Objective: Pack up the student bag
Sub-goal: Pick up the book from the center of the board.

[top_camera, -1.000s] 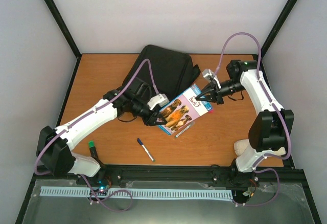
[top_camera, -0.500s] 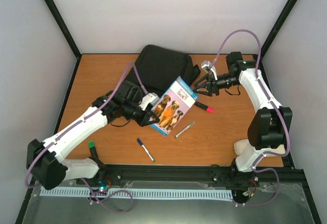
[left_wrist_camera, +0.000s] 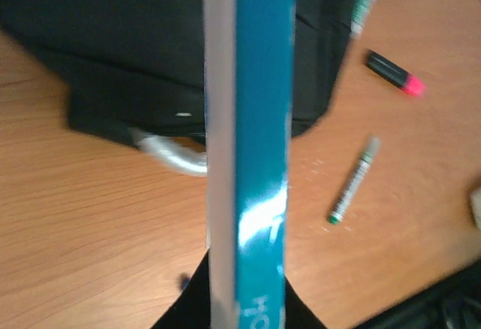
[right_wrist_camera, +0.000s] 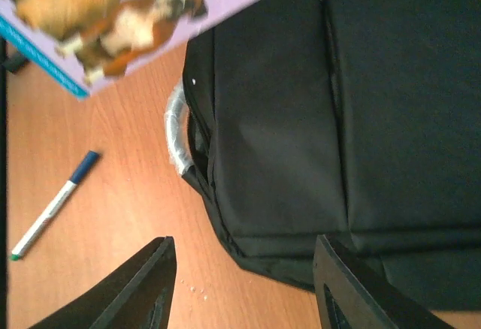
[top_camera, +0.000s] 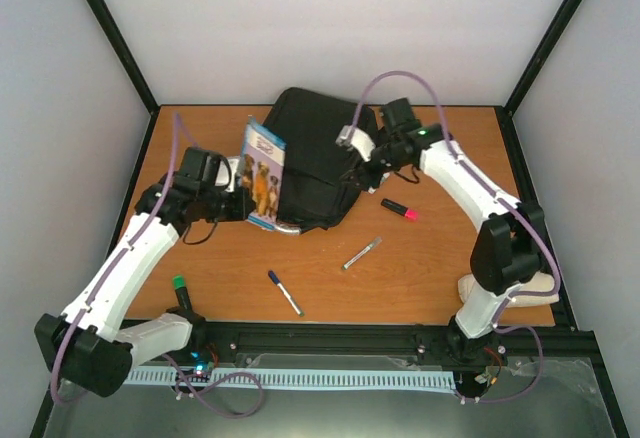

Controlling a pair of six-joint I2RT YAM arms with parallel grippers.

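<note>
- We see the bag (top_camera: 315, 153) lying flat at the far middle of the table (top_camera: 200, 128), with its grey handle (right_wrist_camera: 176, 137) on the near side.
- Our left gripper (top_camera: 245, 186) is clenched on a book (top_camera: 263, 170) and holds it nearly on edge.
- The book is above the bag's left side, and its dog cover is turned toward the right arm.
- From the left wrist we see only the book's teal spine, which crosses in front of the bag and the handle.
- Our right gripper (right_wrist_camera: 244, 254) is released, with its fingers (right_wrist_camera: 150, 280) spread and nothing between them.
- It hovers over the bag's right side, well back and to the right of the handle.
- A pink-tipped highlighter (top_camera: 398, 209) lies on the wood, just right of the bag.
- A marker (top_camera: 361, 253) sits nearer to us, apart from the bag.
- A blue-capped pen (top_camera: 285, 292) rests close to the table's front edge.
</note>
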